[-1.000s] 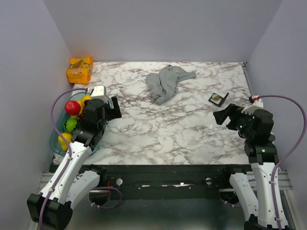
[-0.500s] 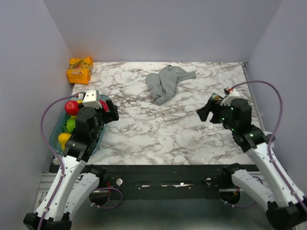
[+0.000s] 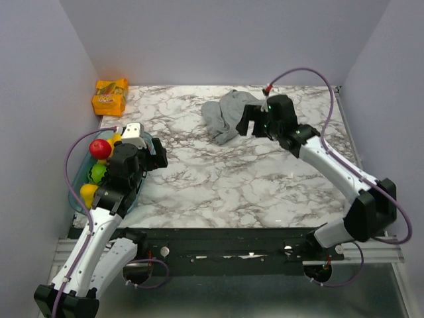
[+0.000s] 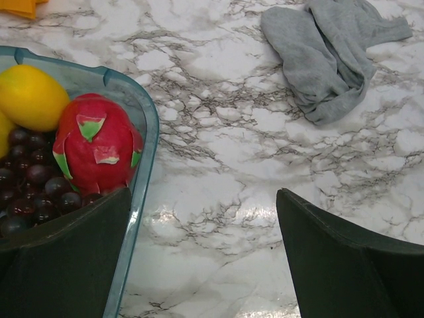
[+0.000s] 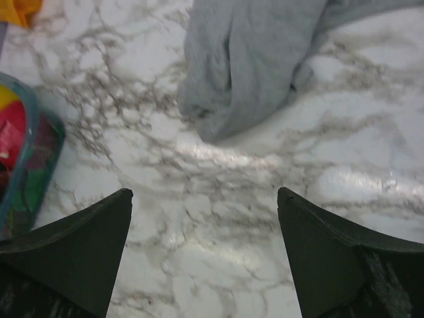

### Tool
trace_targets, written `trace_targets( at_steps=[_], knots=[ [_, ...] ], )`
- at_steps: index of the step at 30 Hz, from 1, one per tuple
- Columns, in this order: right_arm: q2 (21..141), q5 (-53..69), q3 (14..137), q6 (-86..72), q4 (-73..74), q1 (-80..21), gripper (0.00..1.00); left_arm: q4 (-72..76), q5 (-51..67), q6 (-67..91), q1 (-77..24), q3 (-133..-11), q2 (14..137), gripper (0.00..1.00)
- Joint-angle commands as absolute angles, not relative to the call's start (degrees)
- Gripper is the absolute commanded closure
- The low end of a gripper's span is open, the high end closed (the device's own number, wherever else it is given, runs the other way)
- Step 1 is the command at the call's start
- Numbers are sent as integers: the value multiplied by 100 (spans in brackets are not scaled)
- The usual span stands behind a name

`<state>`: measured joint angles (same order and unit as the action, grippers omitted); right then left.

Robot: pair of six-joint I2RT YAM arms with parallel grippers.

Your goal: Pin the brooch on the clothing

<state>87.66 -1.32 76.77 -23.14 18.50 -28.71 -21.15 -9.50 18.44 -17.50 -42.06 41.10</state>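
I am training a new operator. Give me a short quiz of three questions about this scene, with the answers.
1. True or false: the right gripper is shut on the grey tank top.
2. The tank top is: A) hanging from a gripper; B) crumpled on the marble table; C) folded flat.
3. Fill in: the left gripper hangs open near a tray of ____.
Key: 1 false; 2 B; 3 fruit.
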Motion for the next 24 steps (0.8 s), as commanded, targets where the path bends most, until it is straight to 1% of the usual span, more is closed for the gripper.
trace_targets(
  at_steps=[1,4,5,8,12,16,19,24],
  knots=[
    [10111,465,9231,-2460,2222,-2594,4,-2162,-694,1784,-1767,-4237,4184,1],
    [10914,527,10131,-2557,2767,-2593,5,-2153,-782,1775,-1767,-4236,4201,1],
    [11386,597,10604,-2601,2864,-2584,6,-2162,-774,1767,-1767,-4254,4210,1],
    [12082,676,11274,-2751,3129,-2593,7,-2162,-800,1740,-1758,-4289,4263,1],
    [12593,598,11618,-3075,3269,-2584,11,-2162,-835,1714,-1740,-4307,4342,1],
    [12963,484,11891,-3094,3383,-2698,12,-2162,-747,1731,-1732,-4315,4386,1],
    [13244,168,12163,-3041,3673,-2812,12,-2153,-703,1732,-1714,-4307,4386,1],
    [13271,-272,11918,-3076,3612,-2909,12,-2153,-677,1749,-1688,-4307,4421,1]
  ],
)
